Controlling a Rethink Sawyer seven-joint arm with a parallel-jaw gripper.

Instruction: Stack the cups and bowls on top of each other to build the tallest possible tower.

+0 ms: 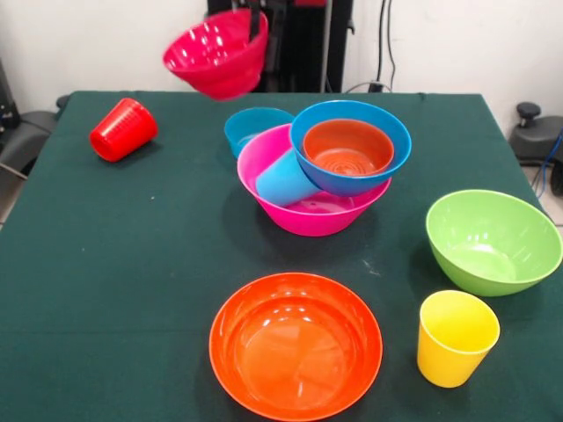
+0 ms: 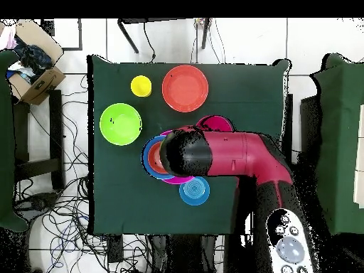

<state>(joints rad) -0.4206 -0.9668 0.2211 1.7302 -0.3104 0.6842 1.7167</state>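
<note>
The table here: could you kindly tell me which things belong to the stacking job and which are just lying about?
Job: small red bowl in the gripper; red cup; small blue bowl; pink bowl holding light blue cup, large blue bowl and small orange bowl; green bowl; yellow cup; large orange bowl.
Lying about: cardboard box; floor cables.

A dark green cloth [image 1: 106, 264] covers the whole table, edge to edge. Behind the far edge in the front view stands a plain white wall [image 1: 457, 44], with black cables [image 1: 387, 44] hanging down it. The overhead view shows a pale tiled floor [image 2: 71, 234] strewn with tangled black wires [image 2: 57, 220] — thickest beside one long edge of the table. A cardboard box [image 2: 39, 75] sits on the floor off one corner. Other green-covered tables [image 2: 341, 142] stand to either side — partly cut off.
</note>
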